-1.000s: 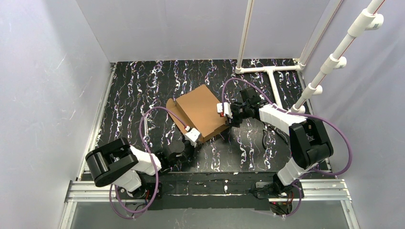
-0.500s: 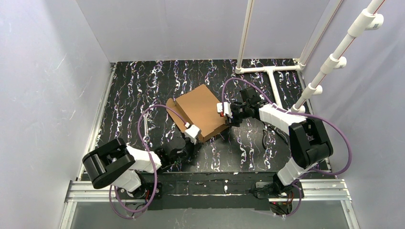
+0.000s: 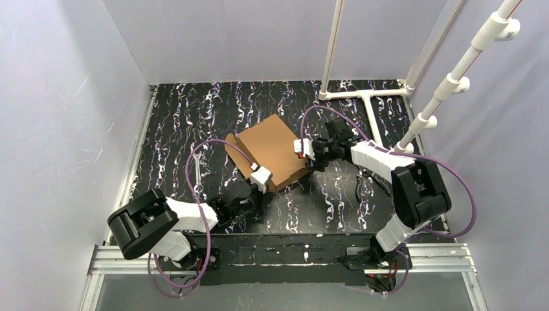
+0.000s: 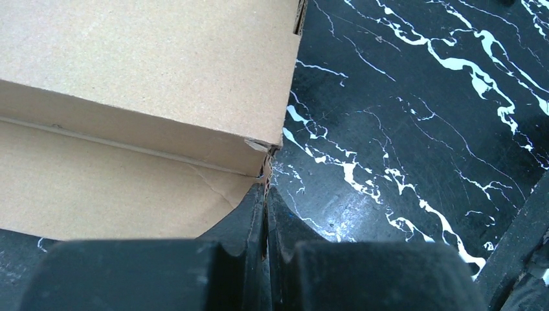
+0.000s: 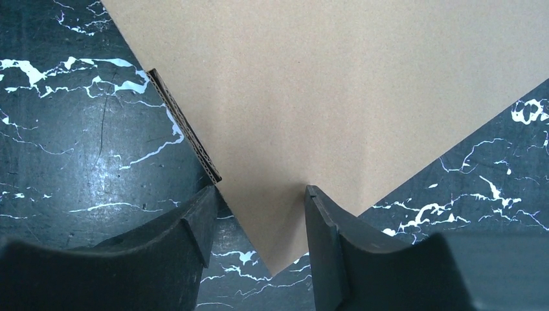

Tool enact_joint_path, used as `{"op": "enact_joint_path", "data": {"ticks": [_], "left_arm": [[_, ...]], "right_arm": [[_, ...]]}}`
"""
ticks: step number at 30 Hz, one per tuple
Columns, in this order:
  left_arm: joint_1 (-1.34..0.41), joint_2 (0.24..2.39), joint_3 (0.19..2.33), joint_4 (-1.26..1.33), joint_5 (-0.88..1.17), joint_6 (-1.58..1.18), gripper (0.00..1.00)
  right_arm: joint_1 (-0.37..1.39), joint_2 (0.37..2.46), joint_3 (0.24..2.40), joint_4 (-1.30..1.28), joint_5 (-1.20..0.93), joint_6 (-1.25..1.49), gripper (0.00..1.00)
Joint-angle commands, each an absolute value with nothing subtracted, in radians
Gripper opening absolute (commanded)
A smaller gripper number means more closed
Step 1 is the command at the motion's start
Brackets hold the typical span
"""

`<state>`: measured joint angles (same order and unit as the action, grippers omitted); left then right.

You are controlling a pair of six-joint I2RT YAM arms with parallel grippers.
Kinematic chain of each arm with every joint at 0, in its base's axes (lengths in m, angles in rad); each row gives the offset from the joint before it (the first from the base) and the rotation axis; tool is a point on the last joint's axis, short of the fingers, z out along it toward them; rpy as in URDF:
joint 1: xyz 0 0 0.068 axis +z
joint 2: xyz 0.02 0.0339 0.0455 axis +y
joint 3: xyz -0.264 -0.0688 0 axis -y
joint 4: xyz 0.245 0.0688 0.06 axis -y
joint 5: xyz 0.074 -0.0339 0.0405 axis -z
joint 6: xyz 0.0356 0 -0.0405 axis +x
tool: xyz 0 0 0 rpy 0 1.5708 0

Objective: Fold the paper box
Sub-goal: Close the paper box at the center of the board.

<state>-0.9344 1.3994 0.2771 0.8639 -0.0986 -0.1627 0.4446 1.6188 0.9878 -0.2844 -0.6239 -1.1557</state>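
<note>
Paper box (image 3: 275,150) corner clamped in left end effector (image 4: 266,206); right end effector (image 5: 260,199) apart.

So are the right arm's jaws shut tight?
No, the right arm's jaws stand apart, with a corner of the cardboard box between them.

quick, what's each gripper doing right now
left gripper: shut, pinching the box at a corner edge
right gripper: open, jaws either side of another box corner, not clamping it
</note>
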Motion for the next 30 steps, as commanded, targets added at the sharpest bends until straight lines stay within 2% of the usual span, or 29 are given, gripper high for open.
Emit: {"op": "enact_joint_path", "data": {"ticks": [1,9,20,30], "left_arm": [[-0.913,1.344,0.310,0.803,-0.079,-0.179,0.00],[-0.904,1.355,0.338,0.779,0.058,-0.097,0.00],[-0.852,1.347,0.389,0.687,0.049,-0.131,0.00],[-0.824,1.364,0.454,0.621,0.170,-0.113,0.00]], "right_arm": [[0.451,1.664,0.997,-0.335,-0.595,-1.129,0.58],[0.453,1.666,0.999,-0.337,-0.595,-1.129,0.57],[0.454,1.666,1.000,-0.342,-0.595,-1.133,0.56],[0.459,1.669,1.002,-0.345,-0.594,-1.136,0.56]]}}
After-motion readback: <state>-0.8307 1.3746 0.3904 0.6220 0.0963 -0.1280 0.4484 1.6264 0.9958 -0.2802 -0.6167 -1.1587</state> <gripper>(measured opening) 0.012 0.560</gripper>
